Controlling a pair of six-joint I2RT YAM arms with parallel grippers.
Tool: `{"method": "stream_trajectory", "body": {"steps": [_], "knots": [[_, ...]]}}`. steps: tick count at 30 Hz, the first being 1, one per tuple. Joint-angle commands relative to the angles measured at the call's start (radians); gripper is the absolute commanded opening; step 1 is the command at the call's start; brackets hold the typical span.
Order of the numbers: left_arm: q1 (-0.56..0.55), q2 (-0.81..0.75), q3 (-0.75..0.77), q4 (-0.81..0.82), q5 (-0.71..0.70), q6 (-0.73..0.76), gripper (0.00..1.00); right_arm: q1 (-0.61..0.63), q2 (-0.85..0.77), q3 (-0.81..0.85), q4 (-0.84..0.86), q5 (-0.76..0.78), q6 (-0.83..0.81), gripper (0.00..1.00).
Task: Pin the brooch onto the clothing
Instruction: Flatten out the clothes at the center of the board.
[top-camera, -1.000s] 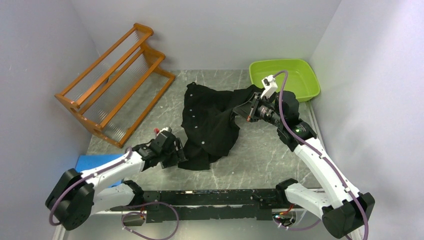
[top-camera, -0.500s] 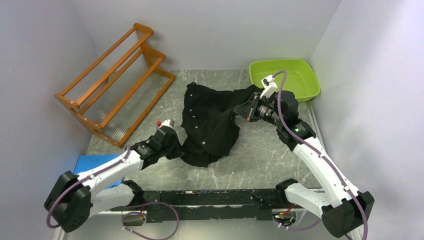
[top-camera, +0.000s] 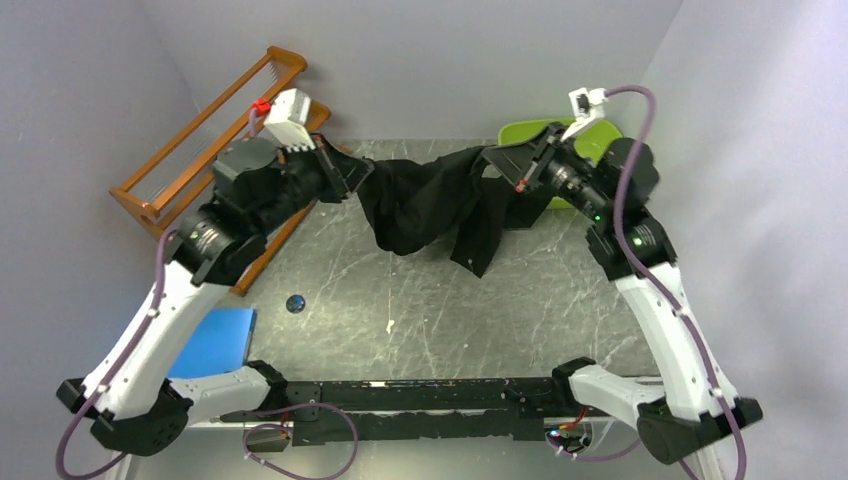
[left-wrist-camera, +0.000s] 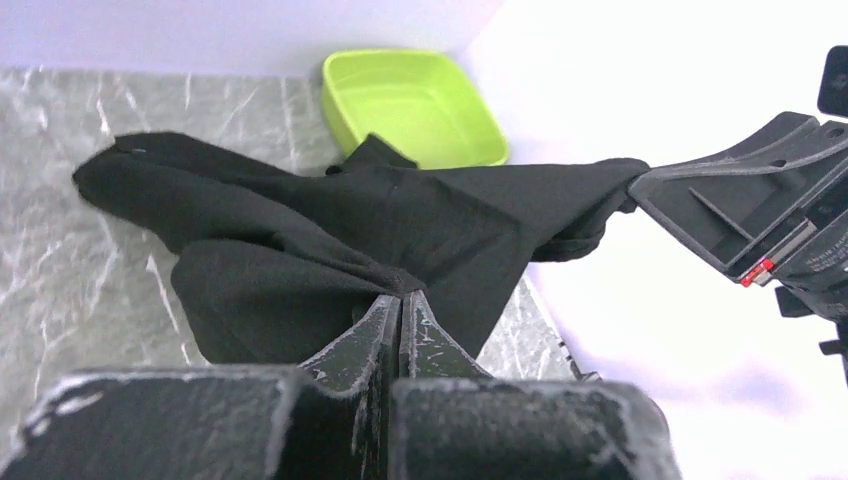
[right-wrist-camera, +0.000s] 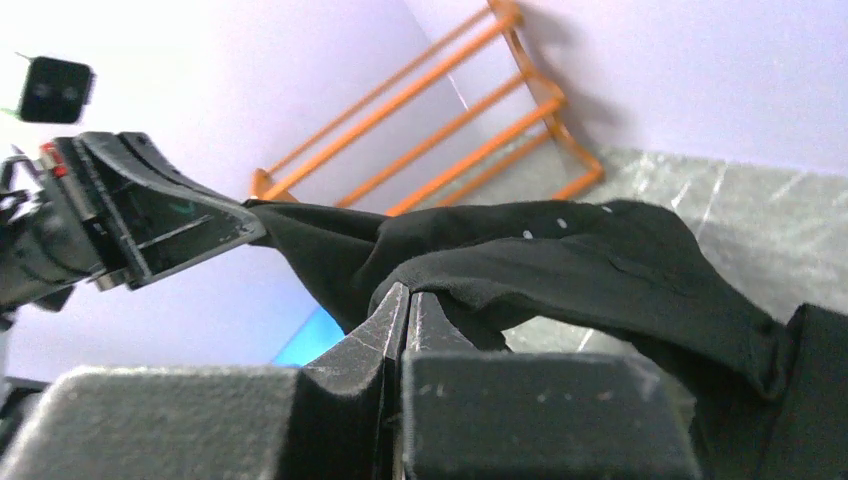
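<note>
Grey marbled table (top-camera: 420, 300) between pale walls. The left gripper (top-camera: 352, 180), at upper left of the top view, is clenched on one edge of the clothing (top-camera: 430, 205). The right gripper (top-camera: 497, 160), at upper right, is clenched on the opposite edge. The clothing hangs between them, sagging at centre, with a fold drooping toward lower right. A small dark round object (top-camera: 295, 303), possibly the brooch, lies on the table at lower left, well apart from the clothing. To spread it well, draw your grippers apart evenly, level them, then lower the cloth flat, clear of that object.
</note>
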Motion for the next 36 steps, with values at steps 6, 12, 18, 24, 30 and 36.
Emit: {"method": "stream_trajectory", "body": {"steps": [6,12,18,24,30,36], "knots": [[0.002,-0.264,-0.070,-0.046,0.093,0.059,0.03,-0.002,-0.334,-0.167,0.109,-0.059,0.044,0.00],[0.001,-0.448,-0.206,-0.093,0.097,0.044,0.58,-0.001,-0.610,-0.470,0.201,-0.080,0.054,0.55],[0.001,-0.478,-0.271,-0.177,0.028,0.054,0.93,-0.002,-0.659,-0.530,0.125,0.089,0.015,0.90],[0.001,-0.344,-0.356,-0.225,-0.082,0.028,0.95,-0.002,-0.403,-0.546,0.099,0.111,0.013,0.90],[0.027,-0.055,-0.449,-0.073,-0.004,0.026,0.95,-0.001,-0.064,-0.529,0.083,0.034,-0.046,0.87],[0.229,0.248,-0.534,0.262,0.351,-0.002,0.95,-0.002,0.026,-0.622,0.169,0.032,-0.054,0.88]]}}
